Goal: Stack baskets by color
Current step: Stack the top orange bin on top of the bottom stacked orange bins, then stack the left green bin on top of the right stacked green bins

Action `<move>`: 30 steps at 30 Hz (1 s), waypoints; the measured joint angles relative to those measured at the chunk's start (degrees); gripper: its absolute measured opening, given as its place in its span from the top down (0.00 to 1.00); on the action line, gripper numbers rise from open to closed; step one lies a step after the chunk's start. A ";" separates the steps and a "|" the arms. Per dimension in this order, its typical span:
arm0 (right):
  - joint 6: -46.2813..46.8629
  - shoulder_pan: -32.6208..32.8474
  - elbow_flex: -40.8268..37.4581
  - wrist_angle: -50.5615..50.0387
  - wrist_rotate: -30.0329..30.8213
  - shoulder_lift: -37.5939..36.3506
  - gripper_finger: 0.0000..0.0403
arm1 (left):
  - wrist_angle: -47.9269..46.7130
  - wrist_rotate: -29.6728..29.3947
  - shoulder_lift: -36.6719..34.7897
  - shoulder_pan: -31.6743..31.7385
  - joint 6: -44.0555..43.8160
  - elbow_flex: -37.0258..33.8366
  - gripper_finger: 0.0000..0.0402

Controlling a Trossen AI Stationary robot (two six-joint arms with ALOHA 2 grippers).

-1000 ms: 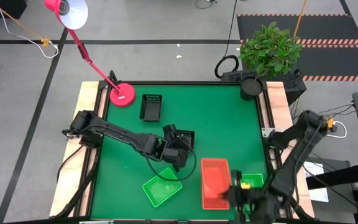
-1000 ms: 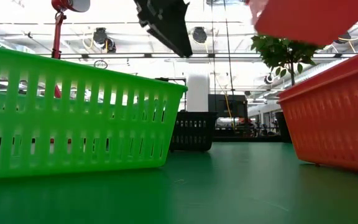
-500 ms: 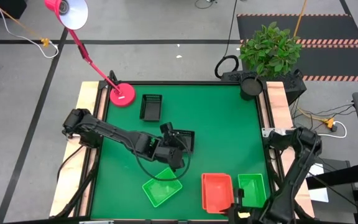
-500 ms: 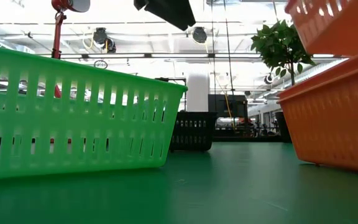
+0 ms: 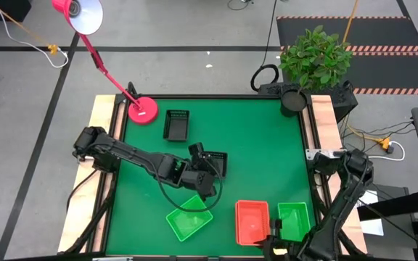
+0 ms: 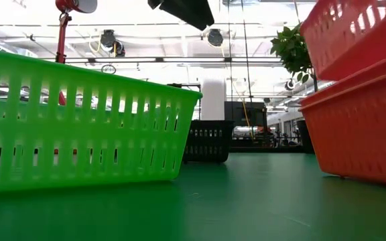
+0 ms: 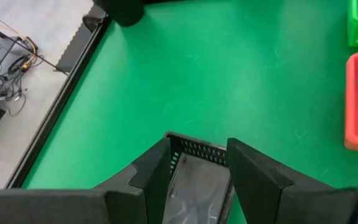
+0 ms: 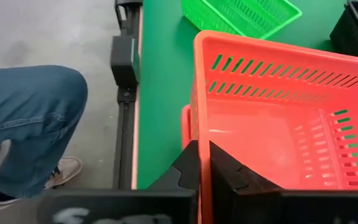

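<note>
Gripping the rim of a red basket [image 8: 278, 118], the right gripper [image 8: 204, 163] has its fingers pinched together on the wall at the table's near edge, beside a green basket [image 5: 293, 218]. The left gripper [image 7: 197, 171] is part open above a black basket [image 5: 210, 162] mid-table; another green basket [image 5: 189, 219] sits below it.

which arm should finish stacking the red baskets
Right. The right gripper is shut on the rim of the upper red basket, which sits tilted above the lower red basket. The left gripper is mid-table, empty above a black basket.
</note>
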 joint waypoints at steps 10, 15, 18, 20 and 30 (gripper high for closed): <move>-0.07 -0.77 -4.42 3.45 -0.23 0.00 0.97 | 0.15 0.01 0.00 0.17 0.00 0.00 0.60; -0.46 -0.74 -5.75 4.82 -0.22 0.00 0.89 | 0.46 0.02 0.02 0.15 -0.04 0.00 0.60; -0.65 -0.76 -6.08 5.24 -0.17 0.00 0.82 | 0.47 0.26 0.02 0.08 -0.40 0.00 0.60; -1.23 -0.75 -6.08 5.70 -0.22 0.00 0.76 | 0.52 1.74 0.02 -0.22 -0.46 0.00 0.60; -4.81 -0.73 -6.10 8.43 -0.33 -4.12 0.50 | 1.12 9.97 0.02 -9.61 -0.18 -0.18 0.60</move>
